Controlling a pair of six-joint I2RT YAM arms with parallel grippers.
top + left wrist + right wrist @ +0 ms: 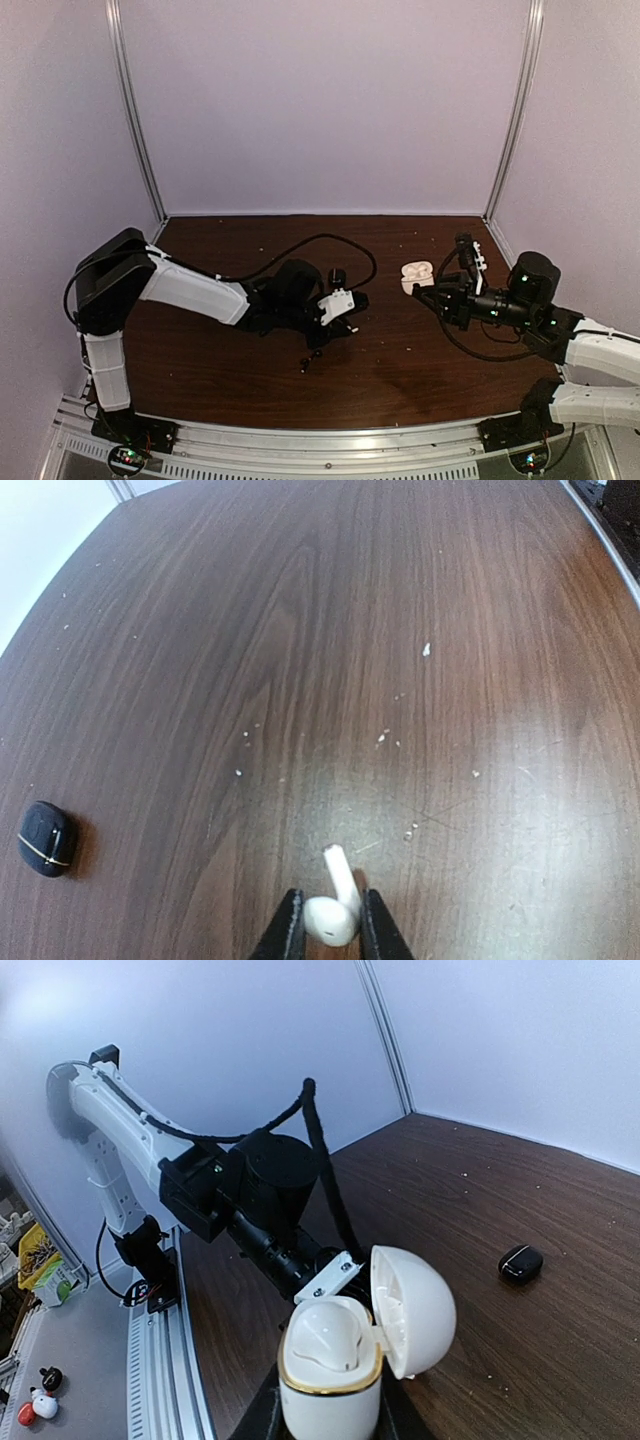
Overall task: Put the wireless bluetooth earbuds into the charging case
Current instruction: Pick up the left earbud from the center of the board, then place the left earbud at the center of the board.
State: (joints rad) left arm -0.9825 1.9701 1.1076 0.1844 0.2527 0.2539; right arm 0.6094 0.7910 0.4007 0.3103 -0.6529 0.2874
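Left wrist view, nearest first: your left gripper (330, 922) has its jaws drawn in to a narrow gap on the rounded head of a white earbud (335, 915). The stem pokes forward past the tips, low over the table (420, 630). The hold is on the glossy bulb only, which I judge slippery. Don't squeeze harder and don't swing fast.

Right wrist view: your right gripper (330, 1415) has its jaws clamped on the lower body of the white charging case (330, 1385). The case is upright, with its lid (412, 1310) hinged open to one side. Something white and domed sits in its mouth. I can't tell whether that is a seated earbud or the moulded insert. A black case (520, 1262) lies shut on the table, well beyond the white charging case.

Top external view: the earbud is well apart from the white charging case, on its left-arm side and slightly nearer the arm bases.

Step in hand, as I read it: carry the earbud across and seat it.
- Lift clear of the table first.
- Turn the wrist so the stem points down.
- Come in from the side of the white charging case away from its lid.
- Hold the case upright and unmoving.
- Line the stem over a free socket, checking in the right wrist view.
- Lower slowly, and open the jaws only once the stem is in.
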